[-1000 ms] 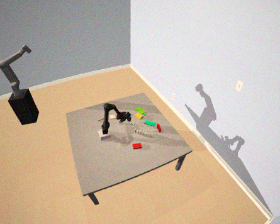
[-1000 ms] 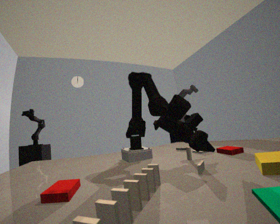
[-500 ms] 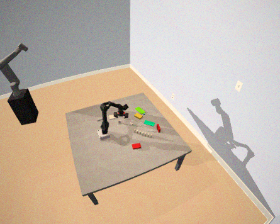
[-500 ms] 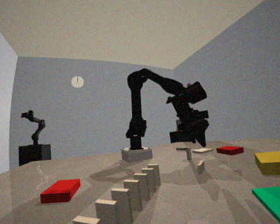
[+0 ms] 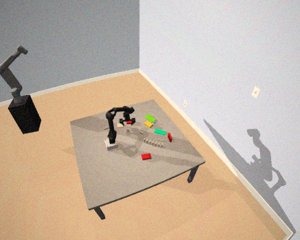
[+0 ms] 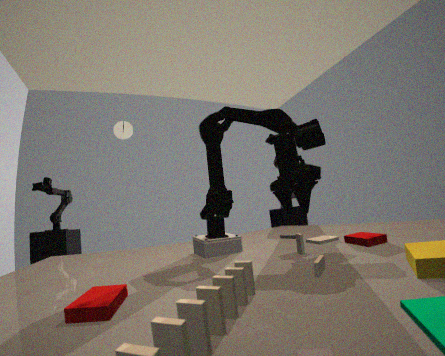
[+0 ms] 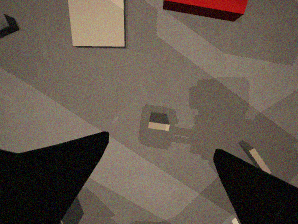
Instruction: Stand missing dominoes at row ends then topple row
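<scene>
A row of several pale dominoes (image 5: 153, 143) (image 6: 209, 302) stands upright across the table (image 5: 116, 175). One more pale domino (image 5: 128, 130) (image 6: 300, 244) (image 7: 159, 126) stands upright by itself, away from the row on the robot's side. Another loose domino (image 5: 141, 132) (image 6: 319, 265) (image 7: 260, 161) is between it and the row, seemingly resting on a long edge. My gripper (image 5: 127, 124) (image 6: 296, 207) (image 7: 160, 145) is open and empty, pointing down, raised above the table. In the wrist view the lone upright domino shows between and beyond the fingertips, not touched.
A pale flat block (image 5: 120, 125) (image 6: 322, 239) (image 7: 97, 25) and a red block (image 5: 129, 123) (image 6: 365, 238) (image 7: 205, 7) lie near the gripper. Yellow (image 5: 148, 124), lime (image 5: 150, 118) and teal (image 5: 160, 132) blocks lie beyond. A red block (image 5: 170, 137) is near the row's far end, another red one (image 5: 146, 156) nearer.
</scene>
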Robot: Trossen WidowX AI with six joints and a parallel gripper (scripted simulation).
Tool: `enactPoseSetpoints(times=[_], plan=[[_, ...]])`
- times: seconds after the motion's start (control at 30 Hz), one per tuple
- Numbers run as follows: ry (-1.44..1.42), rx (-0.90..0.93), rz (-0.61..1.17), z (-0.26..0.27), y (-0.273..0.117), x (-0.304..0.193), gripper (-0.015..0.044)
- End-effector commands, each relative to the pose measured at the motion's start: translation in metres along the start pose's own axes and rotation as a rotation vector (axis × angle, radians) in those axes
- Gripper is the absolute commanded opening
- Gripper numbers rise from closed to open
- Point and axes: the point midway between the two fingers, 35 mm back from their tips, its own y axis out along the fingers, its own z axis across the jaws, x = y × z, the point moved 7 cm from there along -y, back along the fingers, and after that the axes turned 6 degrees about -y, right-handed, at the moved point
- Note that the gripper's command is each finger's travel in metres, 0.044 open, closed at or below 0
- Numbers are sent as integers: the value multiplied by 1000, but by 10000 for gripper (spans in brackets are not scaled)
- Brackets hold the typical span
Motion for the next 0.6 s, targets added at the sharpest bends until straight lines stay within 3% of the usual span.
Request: enactPoseSetpoints(times=[0.0,0.17,0.57], plan=[[-8,0,13,0,20,0,440],[-8,1,14,1,60,-2,440],[-8,1,14,2,72,-2,440]])
